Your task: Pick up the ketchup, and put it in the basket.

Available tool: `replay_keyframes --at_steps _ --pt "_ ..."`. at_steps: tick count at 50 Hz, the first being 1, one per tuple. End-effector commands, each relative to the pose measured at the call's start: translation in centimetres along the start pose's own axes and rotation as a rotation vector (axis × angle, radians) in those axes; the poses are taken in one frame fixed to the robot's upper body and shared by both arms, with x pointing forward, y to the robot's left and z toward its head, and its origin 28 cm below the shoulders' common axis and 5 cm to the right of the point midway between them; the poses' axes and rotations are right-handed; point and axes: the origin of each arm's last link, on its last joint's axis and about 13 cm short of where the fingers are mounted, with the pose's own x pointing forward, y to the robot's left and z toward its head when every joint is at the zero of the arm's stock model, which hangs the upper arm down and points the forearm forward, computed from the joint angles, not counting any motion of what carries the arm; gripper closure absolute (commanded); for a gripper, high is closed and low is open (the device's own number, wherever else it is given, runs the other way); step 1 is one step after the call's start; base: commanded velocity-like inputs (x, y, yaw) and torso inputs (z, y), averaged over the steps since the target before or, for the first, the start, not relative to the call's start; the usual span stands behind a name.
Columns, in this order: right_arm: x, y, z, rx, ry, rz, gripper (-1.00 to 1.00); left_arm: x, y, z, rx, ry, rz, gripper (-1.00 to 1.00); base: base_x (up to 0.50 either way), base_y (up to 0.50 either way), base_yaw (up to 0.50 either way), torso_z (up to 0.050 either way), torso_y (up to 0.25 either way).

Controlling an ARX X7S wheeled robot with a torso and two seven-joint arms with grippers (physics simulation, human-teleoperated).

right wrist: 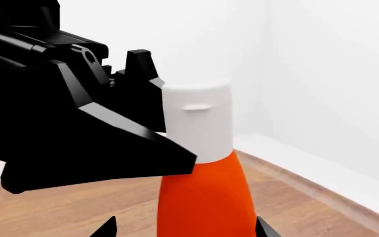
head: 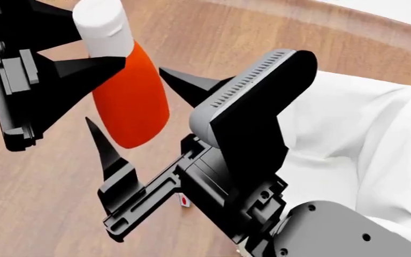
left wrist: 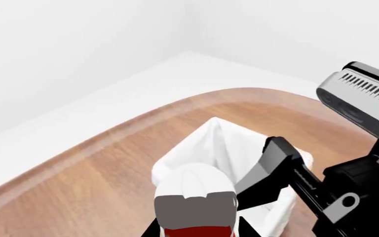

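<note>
The left gripper [head: 94, 61] is clenching the ketchup bottle [head: 130, 101] by its neck above the desk [head: 41, 203], at nine o'clock from the basket [head: 363, 134], while the right gripper [head: 137, 115], jaws spread, is crowding close enough to knock it loose.

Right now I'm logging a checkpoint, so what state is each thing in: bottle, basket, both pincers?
ketchup: lifted off the table, upright, cap on, gripped at the neck.
left pincer: shut on the ketchup just below its cap.
right pincer: open, fingers spread either side of the ketchup's lower body, not clamped.
basket: on the table, upright; no ketchup in it yet.
table: bare wood beneath the arms.
</note>
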Motion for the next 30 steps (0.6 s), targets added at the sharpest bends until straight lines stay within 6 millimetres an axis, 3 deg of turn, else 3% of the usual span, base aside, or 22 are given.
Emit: replay_keyframes --at_steps 1,30 --pt "0.4 -0.1 -0.3 0.005 0.003 -0.001 -1.0 -0.1 -0.4 0.4 0.005 -0.017 -0.017 1.0 0.0 0.0 0.0 0.0 0.0" --pt "1.5 -0.7 -1.0 0.012 0.013 -0.013 -1.0 -0.3 -0.7 0.7 0.019 -0.029 -0.026 1.0 0.0 0.0 0.0 0.0 0.0"
